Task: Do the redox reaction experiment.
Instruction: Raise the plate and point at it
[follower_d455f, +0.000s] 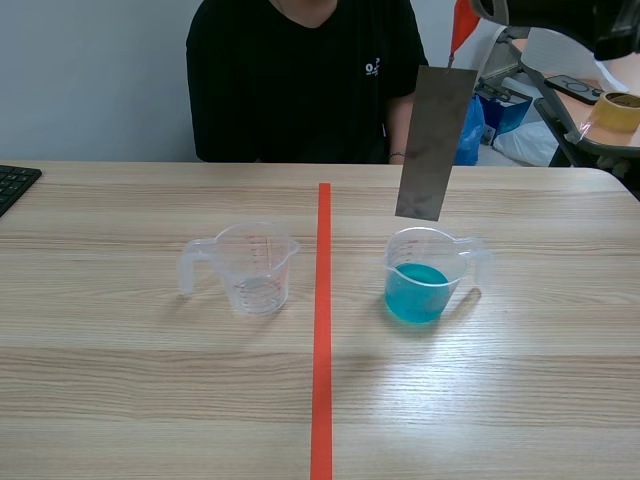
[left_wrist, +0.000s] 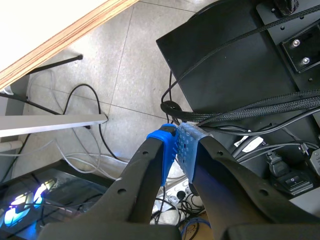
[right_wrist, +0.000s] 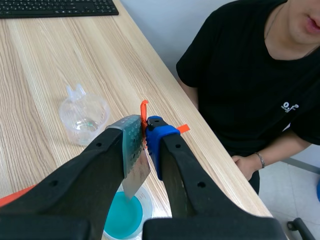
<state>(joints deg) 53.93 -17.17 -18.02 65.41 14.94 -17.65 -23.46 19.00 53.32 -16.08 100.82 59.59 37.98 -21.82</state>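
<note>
**Scene view showed the strip hanging short of the blue cup**

Left wrist view had the left claw (left_wrist: 177, 145) pressed shut on nothing, below the bench (left_wrist: 60, 35) edge and over floor cables, so it seemed to pose no hazard. The empty cup (follower_d455f: 255, 268) stood well to the side of the right claw, across the tape line (follower_d455f: 323, 330).

The likely trouble lay at the blue-liquid cup (follower_d455f: 420, 282). The metal strip (follower_d455f: 435, 140) hung tilted, so a straight descent could catch the rim and tip the light cup, spilling the solution. The narrow pinch at the orange tab (follower_d455f: 462, 28) might also let the strip swing or slip.

The right claw (right_wrist: 145, 132) was clamped on the strip's top end. The strip hung under the claw, its lower edge just above the cup's mouth and apparently clear of the liquid.
</note>
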